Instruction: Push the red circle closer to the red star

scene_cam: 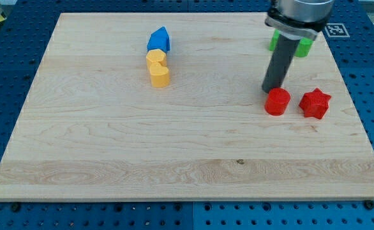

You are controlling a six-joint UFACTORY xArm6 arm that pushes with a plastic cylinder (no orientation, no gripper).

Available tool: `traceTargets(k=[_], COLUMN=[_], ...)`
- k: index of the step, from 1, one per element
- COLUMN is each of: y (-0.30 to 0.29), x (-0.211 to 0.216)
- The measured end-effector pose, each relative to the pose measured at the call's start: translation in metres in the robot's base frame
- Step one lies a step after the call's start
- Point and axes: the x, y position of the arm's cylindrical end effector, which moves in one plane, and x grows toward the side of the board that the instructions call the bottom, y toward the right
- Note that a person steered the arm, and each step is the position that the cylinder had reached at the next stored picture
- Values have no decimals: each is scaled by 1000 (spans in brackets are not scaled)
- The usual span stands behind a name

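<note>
The red circle (277,101) lies at the view's right on the wooden board (174,147). The red star (315,103) lies just to its right, a small gap apart. My tip (270,89) stands at the circle's upper left edge, touching or nearly touching it. The rod rises up and to the right from there.
A green block (304,47) sits at the view's top right, partly hidden behind the rod. A blue block (159,40) and two yellow blocks (158,67) stand in a column at the upper middle-left. The board's right edge is close to the star.
</note>
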Motion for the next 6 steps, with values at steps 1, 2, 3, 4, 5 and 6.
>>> traceTargets(k=[1,2,3,4,5,6], y=[-33,-63,-63,-39,-6,22], x=[0,0,7,12,13,17])
